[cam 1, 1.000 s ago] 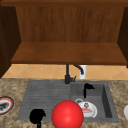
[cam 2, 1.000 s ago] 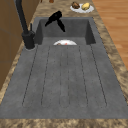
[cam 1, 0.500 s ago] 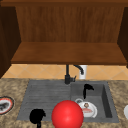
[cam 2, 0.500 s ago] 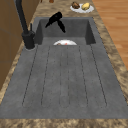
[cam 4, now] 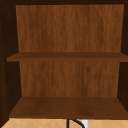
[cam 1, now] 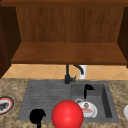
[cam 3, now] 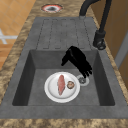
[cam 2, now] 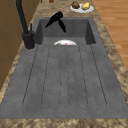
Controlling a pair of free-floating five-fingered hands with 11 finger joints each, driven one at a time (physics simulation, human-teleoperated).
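White plate [cam 3: 62, 87] with food lies on the basin floor of the sink [cam 3: 105, 85], nearest the front rim. Just behind and above it hangs the right hand [cam 3: 78, 61], fingers straight and pointing down, holding nothing. The left hand [cam 1: 37, 116] hovers over the draining board.

Right hand [cam 1: 88, 89] hangs fingers-down, relaxed; left hand [cam 1: 37, 116] hovers low.

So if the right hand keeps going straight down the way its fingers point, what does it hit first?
Probably the small round brown item on the plate; the right hand hangs fingers-down above it, though depth is uncertain.
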